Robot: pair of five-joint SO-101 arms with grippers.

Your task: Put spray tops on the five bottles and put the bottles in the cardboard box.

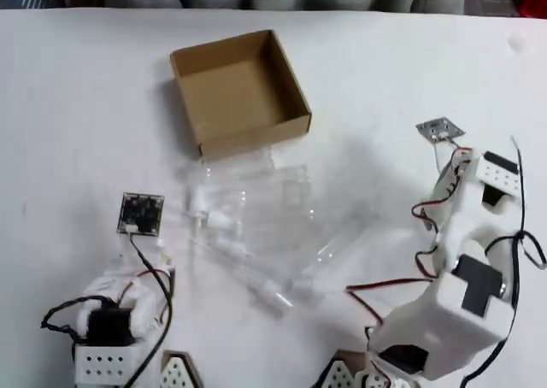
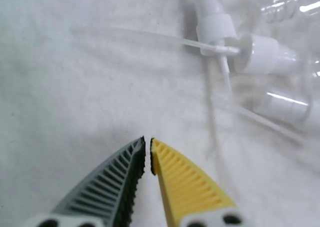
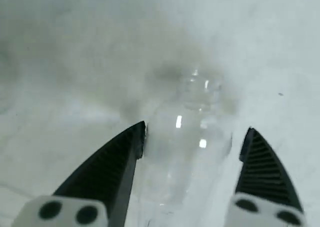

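Right claw [image 3: 196,129] spread wide, clear bottle [image 3: 187,157] between its tips; left claw [image 2: 147,139] pressed together.

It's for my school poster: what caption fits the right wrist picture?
Open right gripper poised around a clear bottle on the white table.

High view: fixed overhead, looking down across the whole table [image 1: 68,80], box [image 1: 239,93] toward the far side. Left wrist view: low over the table, facing past the left gripper [image 2: 147,139] toward spray tops [image 2: 215,29] close ahead. Right wrist view: very near, aimed past the right gripper [image 3: 196,128] at one bottle [image 3: 187,157]. Shared with overhead: the mid-table clutter of bottles [image 1: 329,251].
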